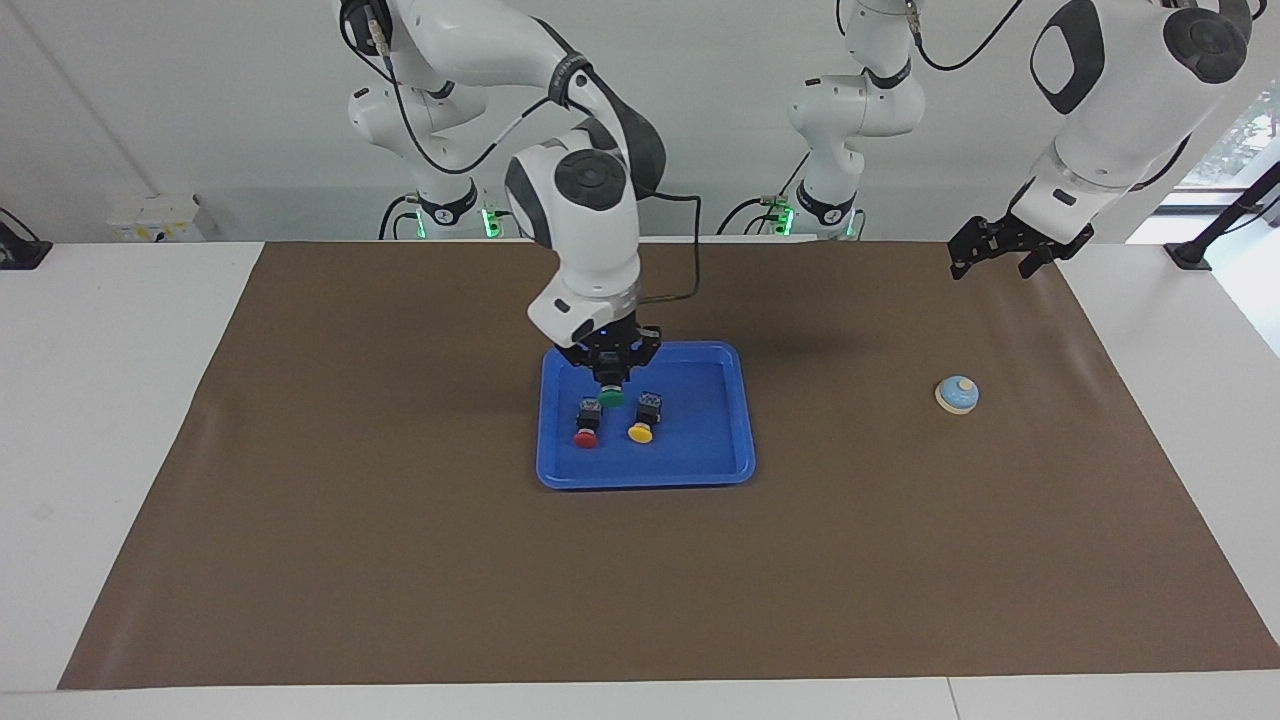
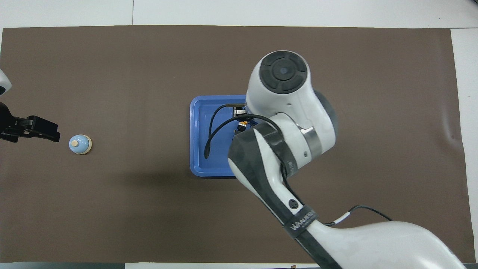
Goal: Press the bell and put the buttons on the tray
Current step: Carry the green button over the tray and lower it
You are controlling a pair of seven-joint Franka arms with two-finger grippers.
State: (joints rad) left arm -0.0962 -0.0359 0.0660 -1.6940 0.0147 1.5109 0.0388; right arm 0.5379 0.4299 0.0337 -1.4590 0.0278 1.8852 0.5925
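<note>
My right jaws (image 1: 611,378) hung over the blue tray (image 1: 742,410) at the counter's middle, clamped on the green button (image 1: 611,397), above the tray's half farther from my bases. The red button (image 1: 586,424) and yellow button (image 1: 643,418) lay inside it. The bell (image 1: 957,394) sat toward my left arm's end, where my left jaws (image 1: 990,255) waited apart, above the counter's edge
</note>
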